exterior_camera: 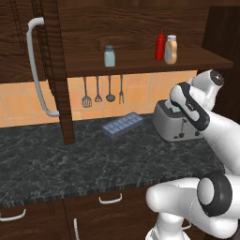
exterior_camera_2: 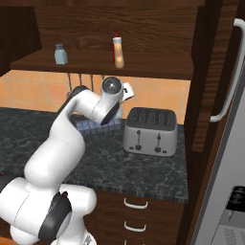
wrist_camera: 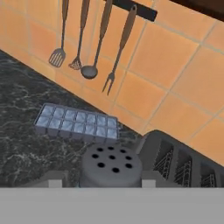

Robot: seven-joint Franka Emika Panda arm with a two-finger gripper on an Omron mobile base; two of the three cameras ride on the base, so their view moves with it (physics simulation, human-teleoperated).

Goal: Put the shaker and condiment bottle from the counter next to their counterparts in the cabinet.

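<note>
We had the shaker (wrist_camera: 112, 165) between our gripper's (wrist_camera: 99, 180) fingers, its perforated grey cap close under the hand camera, and the jaws looked narrowed onto it, so we judged it held. It hung beside the toaster (exterior_camera: 176, 123), above the counter (exterior_camera: 93, 159). The bottle (exterior_camera: 171, 49) already stood on the cabinet (exterior_camera: 140, 28) shelf beside the red bottle (exterior_camera: 160, 46). Next we needed to lift the shaker up to its twin (exterior_camera: 109, 56) without clipping the shelf edge.
</note>
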